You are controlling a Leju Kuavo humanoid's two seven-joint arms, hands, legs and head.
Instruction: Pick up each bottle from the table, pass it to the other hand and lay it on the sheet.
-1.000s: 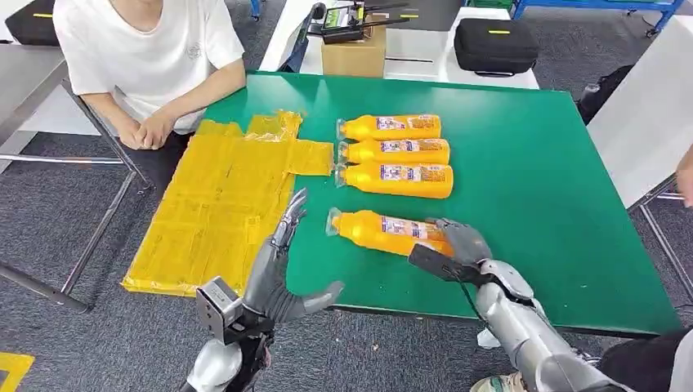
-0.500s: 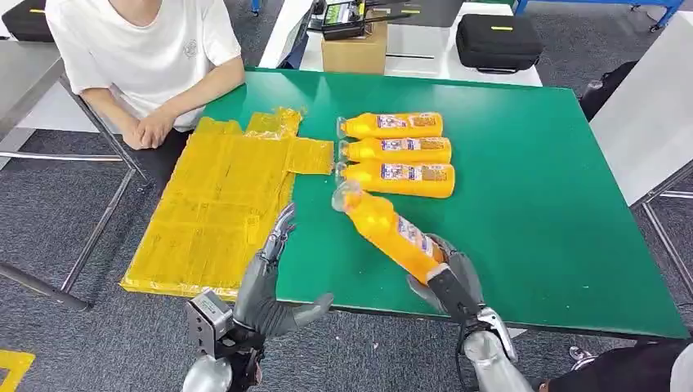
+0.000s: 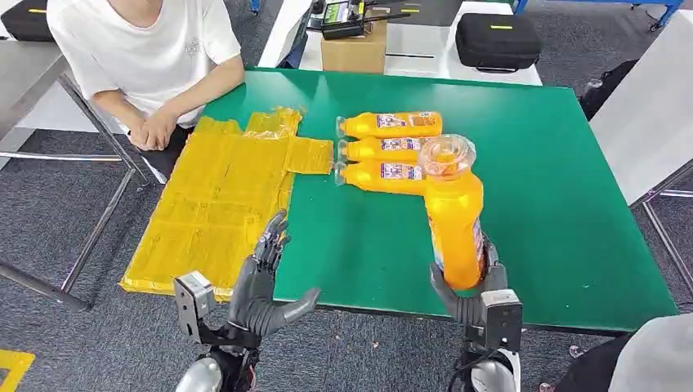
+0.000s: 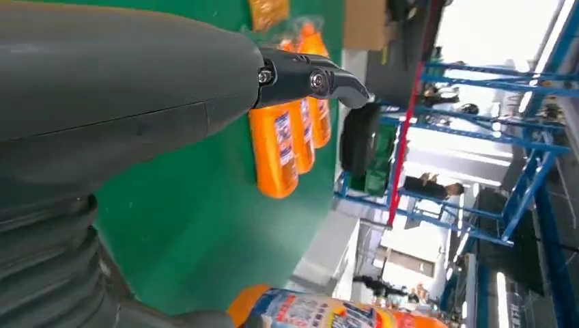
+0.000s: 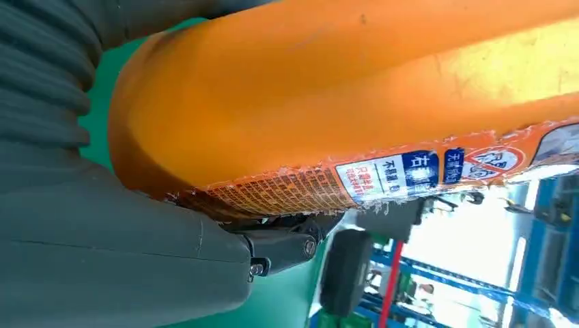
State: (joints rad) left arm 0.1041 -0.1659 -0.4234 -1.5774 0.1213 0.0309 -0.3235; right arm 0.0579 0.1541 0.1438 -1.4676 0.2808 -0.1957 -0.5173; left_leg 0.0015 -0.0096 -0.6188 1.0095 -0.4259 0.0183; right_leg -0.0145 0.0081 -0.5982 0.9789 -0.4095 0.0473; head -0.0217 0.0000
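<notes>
- Bottle (image 3: 454,219) stood nearly upright in my right hand (image 3: 472,296), cap toward the camera, gripped round its base; I judged that hold left the upper body free for the other hand to take.
- Right hand was wrapped on the bottle's lower end, above the near edge of the worktop (image 3: 556,204); the right wrist view showed the orange body (image 5: 341,89) pressed against the palm.
- Left hand (image 3: 263,282) held nothing, fingers spread and pointing up, palm turned toward the bottle, by the worktop's near edge and just beside the sheet (image 3: 221,204). That pose read to me as readiness to receive.
- Bottle and left hand were well apart, with bare green between them, so the pass was not yet made.
- Three bottles (image 3: 392,151) lay side by side on the worktop beyond the held one, caps toward the sheet, presumably lined up for easy picking.
- Sheet lay flat at the worktop's left side and hung past its edge, with no bottle on it.
- Person (image 3: 147,49) sat at the far left corner, hands clasped, clear of the work.
</notes>
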